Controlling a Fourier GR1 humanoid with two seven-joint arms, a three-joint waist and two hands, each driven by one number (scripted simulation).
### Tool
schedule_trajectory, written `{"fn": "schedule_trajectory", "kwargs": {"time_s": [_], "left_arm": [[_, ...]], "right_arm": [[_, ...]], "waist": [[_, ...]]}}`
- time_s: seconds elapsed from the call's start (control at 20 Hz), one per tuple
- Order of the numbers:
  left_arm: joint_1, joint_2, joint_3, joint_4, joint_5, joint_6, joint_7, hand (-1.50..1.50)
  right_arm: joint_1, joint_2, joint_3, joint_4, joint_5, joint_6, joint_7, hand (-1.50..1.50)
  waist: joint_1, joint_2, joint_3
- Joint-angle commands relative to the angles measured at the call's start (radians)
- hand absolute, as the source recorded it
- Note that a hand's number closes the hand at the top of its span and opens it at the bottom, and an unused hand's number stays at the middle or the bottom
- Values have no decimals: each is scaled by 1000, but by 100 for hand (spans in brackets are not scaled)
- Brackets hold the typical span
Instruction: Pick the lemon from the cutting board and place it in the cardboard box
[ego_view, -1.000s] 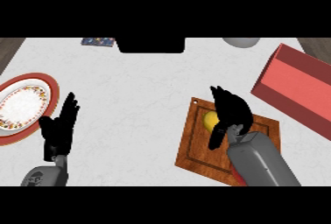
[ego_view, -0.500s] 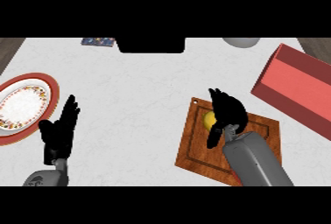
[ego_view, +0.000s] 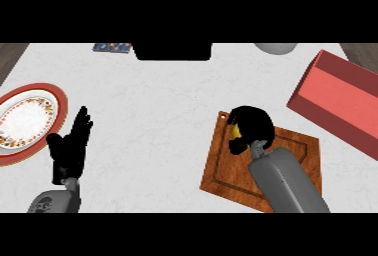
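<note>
A wooden cutting board (ego_view: 299, 150) lies at the lower right of the white counter. My right hand (ego_view: 251, 127) sits over the board's upper left part, fingers curled round the yellow lemon (ego_view: 235, 131), of which only a sliver shows at the hand's left side. The red cardboard box (ego_view: 336, 102) stands to the right of the board, running off the right edge. My left hand (ego_view: 71, 147) rests open at the lower left, fingers up, holding nothing.
An oval plate (ego_view: 29, 120) with a red rim lies at the left edge, next to my left hand. A black object (ego_view: 173, 51), a grey bowl (ego_view: 275, 48) and a small patterned item (ego_view: 112, 47) sit along the far edge.
My right hand has curled its fingers down round the lemon, hiding most of it. The left hand has stayed where it was.
</note>
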Motion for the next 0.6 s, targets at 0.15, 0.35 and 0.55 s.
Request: {"fn": "schedule_trajectory", "kwargs": {"time_s": [0.15,0.35,0.55], "left_arm": [[46,15,-2,-108,-4,-21,56,0],[69,-22,5,-23,-12,-2,-46,0],[32,-7,9,-40,-14,1,28,0]], "right_arm": [[-54,-23,-31,73,60,-85,-114,150],[291,-20,105,-246,97,-53,-3,150],[508,-156,108,-488,69,-24,-56,150]], "waist": [[3,-1,0],[-13,-5,0],[-25,-7,0]]}}
